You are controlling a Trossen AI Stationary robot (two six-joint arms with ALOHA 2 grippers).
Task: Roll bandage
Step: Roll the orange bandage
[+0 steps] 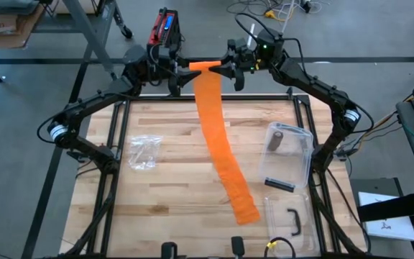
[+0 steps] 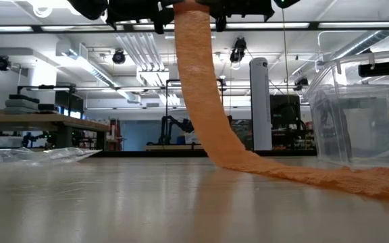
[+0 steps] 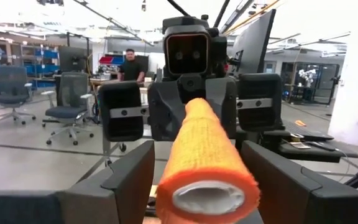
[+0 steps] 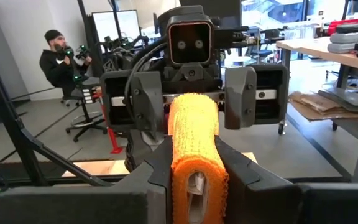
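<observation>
Roll (image 4: 194, 149) fills my wrist views: right gripper (image 1: 225, 68) jaws clenched on it, left gripper (image 1: 182, 70) jaws straddle it loose. Mid-winding; tail (image 1: 225, 155) trails on counter (image 1: 171, 180). Next: left regrips, I turn again.

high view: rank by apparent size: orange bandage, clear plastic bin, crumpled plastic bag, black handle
1. orange bandage
2. clear plastic bin
3. crumpled plastic bag
4. black handle
All lie on the table except the bandage's raised far end, so nearness barely skews this.

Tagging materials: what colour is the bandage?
Orange; the bandage shows best in the high view.
</observation>
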